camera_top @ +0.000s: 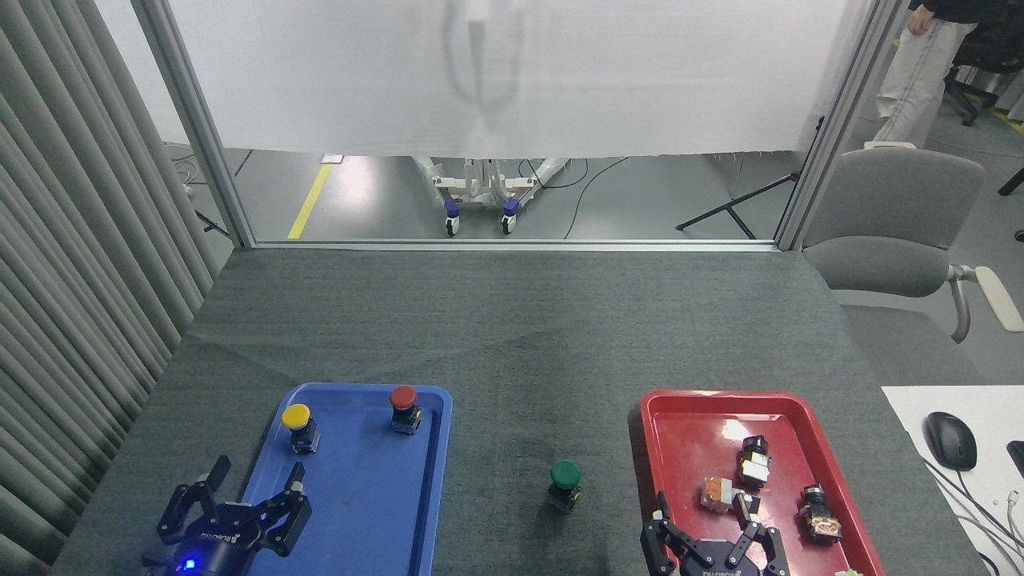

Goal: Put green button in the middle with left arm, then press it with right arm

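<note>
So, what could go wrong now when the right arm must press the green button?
The small green-capped button stands free on the grey felt table, so an off-centre push may tip it. The open right gripper hangs over the red plastic tray, whose rim and loose switch parts its spread fingers might catch.
</note>
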Robot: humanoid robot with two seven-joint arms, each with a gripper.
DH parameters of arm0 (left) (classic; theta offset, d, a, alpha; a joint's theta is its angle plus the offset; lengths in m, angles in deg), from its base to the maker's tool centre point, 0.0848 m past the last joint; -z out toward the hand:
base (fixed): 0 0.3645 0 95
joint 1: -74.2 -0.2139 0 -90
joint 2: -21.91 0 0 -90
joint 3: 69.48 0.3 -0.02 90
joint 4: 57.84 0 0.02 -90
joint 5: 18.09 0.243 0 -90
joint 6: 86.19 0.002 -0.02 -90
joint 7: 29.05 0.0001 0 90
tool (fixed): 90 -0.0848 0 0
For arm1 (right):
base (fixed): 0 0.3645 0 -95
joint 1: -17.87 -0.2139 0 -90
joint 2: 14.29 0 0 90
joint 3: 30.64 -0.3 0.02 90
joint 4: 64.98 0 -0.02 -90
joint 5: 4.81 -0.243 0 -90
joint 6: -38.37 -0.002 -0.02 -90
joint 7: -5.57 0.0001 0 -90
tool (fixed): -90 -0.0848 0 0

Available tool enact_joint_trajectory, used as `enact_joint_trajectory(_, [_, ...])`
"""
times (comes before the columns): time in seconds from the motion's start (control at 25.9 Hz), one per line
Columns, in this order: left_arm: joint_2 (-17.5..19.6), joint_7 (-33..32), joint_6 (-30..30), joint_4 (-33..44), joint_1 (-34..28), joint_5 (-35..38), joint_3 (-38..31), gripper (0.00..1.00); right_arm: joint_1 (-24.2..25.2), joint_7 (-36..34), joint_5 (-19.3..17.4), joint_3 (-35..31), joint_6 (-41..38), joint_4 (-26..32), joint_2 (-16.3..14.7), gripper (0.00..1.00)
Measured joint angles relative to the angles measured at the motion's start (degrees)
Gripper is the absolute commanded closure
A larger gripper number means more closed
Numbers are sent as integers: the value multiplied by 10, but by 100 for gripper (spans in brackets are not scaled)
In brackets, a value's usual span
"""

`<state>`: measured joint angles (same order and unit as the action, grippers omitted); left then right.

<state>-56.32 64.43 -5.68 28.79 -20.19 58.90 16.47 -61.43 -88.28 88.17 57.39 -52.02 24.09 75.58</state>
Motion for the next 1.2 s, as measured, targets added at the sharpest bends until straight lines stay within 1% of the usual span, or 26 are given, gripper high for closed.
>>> enact_joint_trajectory(0.19, [0, 1, 0, -7, 1, 0, 0, 0, -4, -1, 0, 0, -1, -2, -2, 0])
enact_joint_trajectory(0.31, [1, 3, 0, -12, -1, 0, 0, 0, -5, -2, -1, 7, -2, -3, -1, 4])
enact_joint_trajectory(0.35, [1, 4, 0, -15, -2, 0, 0, 0, -7, -2, -1, 12, -2, -3, 0, 9])
enact_joint_trajectory(0.39, [1, 5, 0, -17, -2, 0, 0, 0, -12, -2, -1, 17, -2, -3, 0, 17])
enact_joint_trajectory(0.42, [1, 5, 0, -19, -2, 0, 0, 0, -17, -2, -2, 22, -2, -3, 1, 31])
enact_joint_trajectory(0.46, [1, 5, 0, -20, -1, 0, 0, 0, -21, -2, -3, 27, -2, -4, 1, 42])
enact_joint_trajectory(0.62, [0, 6, 0, -21, 0, 0, 0, 0, -41, -2, -20, 58, -10, -8, -1, 76])
enact_joint_trajectory(0.66, [0, 6, 0, -21, 1, 0, 0, 0, -45, -2, -23, 65, -12, -9, -1, 84])
enact_joint_trajectory(0.77, [-1, 6, 0, -20, 1, 0, 0, 0, -57, -2, -28, 88, -20, -13, -1, 100])
enact_joint_trajectory(0.89, [-2, 6, 0, -19, 1, 0, 0, 0, -71, -2, -29, 110, -26, -27, -1, 100])
enact_joint_trajectory(1.08, [-1, 6, 0, -19, 2, 0, 0, 0, -110, -2, -25, 155, -15, -90, 7, 100])
enact_joint_trajectory(1.2, [-1, 6, 0, -19, 4, 0, 0, 0, -122, -2, -23, 168, -1, -109, 10, 100])
